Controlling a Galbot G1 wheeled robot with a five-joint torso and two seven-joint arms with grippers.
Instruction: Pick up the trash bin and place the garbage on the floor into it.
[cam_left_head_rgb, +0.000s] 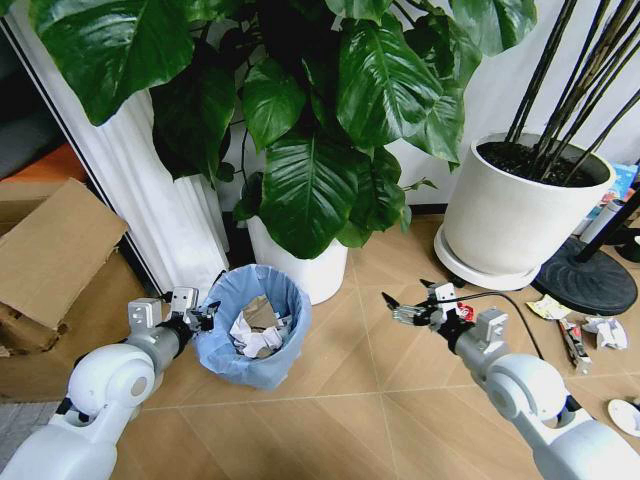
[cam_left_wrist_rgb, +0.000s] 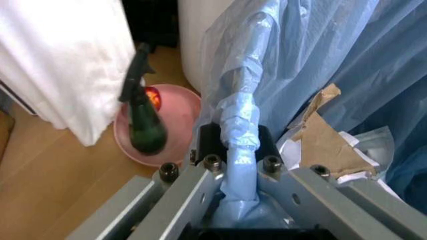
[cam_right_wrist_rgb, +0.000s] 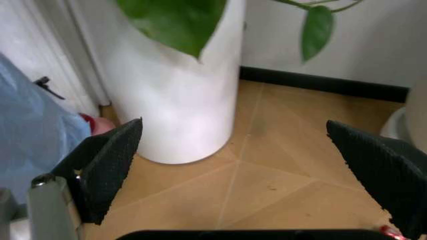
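The trash bin, small and lined with a pale blue bag, stands on the herringbone floor with crumpled paper and a cardboard scrap inside. My left gripper is shut on its near-left rim; the left wrist view shows the black fingers pinching the bag's folded edge. My right gripper hovers open and empty over the floor to the bin's right, its pads spread wide. Garbage lies on the floor at the right: a yellow wrapper, a red wrapper, a blue-white packet and a white lid.
A white plant pot with big leaves stands right behind the bin, and a larger white pot at the back right. A black round stand base is beside the litter. Cardboard boxes are on the left. A spray bottle on a pink dish sits by the bin.
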